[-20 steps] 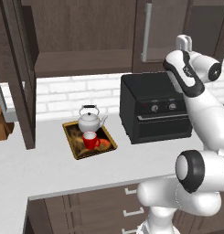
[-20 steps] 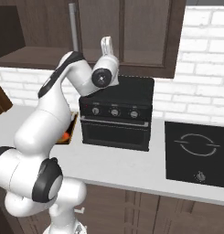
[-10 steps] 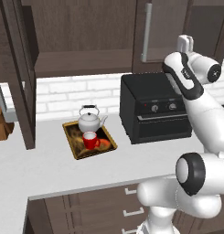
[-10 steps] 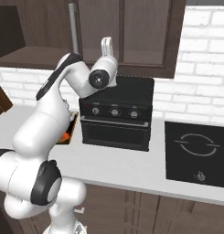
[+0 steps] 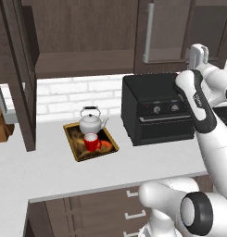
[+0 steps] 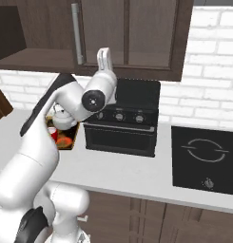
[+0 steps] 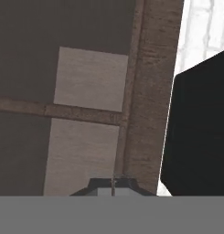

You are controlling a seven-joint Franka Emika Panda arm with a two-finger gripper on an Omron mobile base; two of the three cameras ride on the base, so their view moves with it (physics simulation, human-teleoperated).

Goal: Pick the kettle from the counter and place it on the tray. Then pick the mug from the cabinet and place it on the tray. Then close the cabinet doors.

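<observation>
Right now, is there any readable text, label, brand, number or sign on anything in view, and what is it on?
None: no words, brands or numbers can be read.
Oven box: plain knobs, unmarked.
Cooktop: a ring outline, no lettering.
Tray: painted picture, no text.

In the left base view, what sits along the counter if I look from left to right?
Wooden block at the far left → open cabinet door → tray holding the kettle and the mug → black oven box → the robot's white arm.

closed fingers before cabinet door
</observation>
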